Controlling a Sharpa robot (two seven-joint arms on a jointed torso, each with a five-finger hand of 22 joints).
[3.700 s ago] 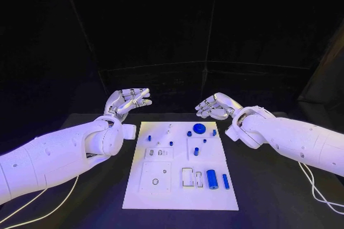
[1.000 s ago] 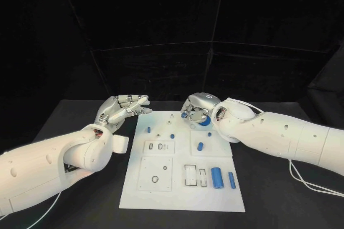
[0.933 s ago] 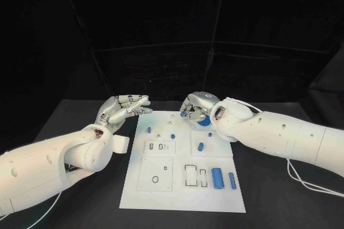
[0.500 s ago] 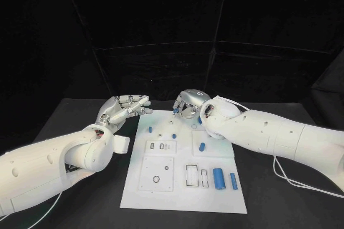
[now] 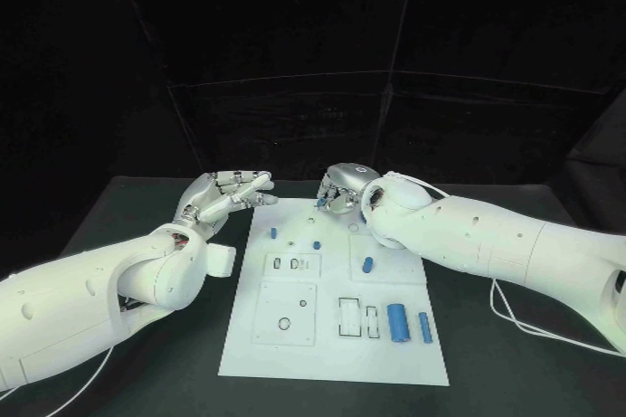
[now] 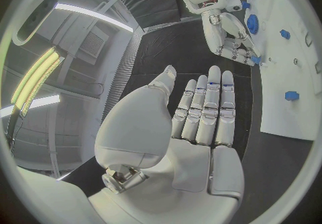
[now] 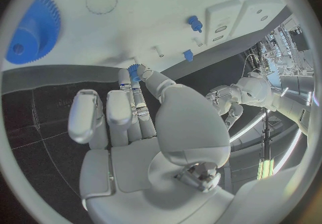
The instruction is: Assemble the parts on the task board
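1. The task board [image 5: 327,345] lies flat in the middle of the black table [image 5: 522,354], long side running away from the robot.
2. The right hand [image 5: 342,189] hangs over the board's far edge, fingers pointing down. In the right wrist view the thumb and a fingertip [image 7: 136,76] meet on a small blue part [image 7: 134,70] just above the white surface (a pinch, with the outer fingers curled in toward the palm).
3. The blue gear [image 7: 32,32] lies flat on the board near that hand but apart from it, on the side away from the pinched piece.
4. Two small blue pegs [image 7: 194,22] stand further along the board from the fingertips, with a thin pale pin [image 7: 158,51] between them and the hand.
5. The left hand [image 5: 230,193] is held above the table just off the board's far left corner, holding nothing; the left wrist view shows its fingers [image 6: 210,107] straight and close together, the thumb apart.
6. At the board's near right, a large blue cylinder [image 5: 396,324] and a slimmer blue rod [image 5: 424,327] lie side by side, well apart from both hands.
7. A short blue piece [image 5: 368,265] lies on the raised plate mid-board, under the right forearm.
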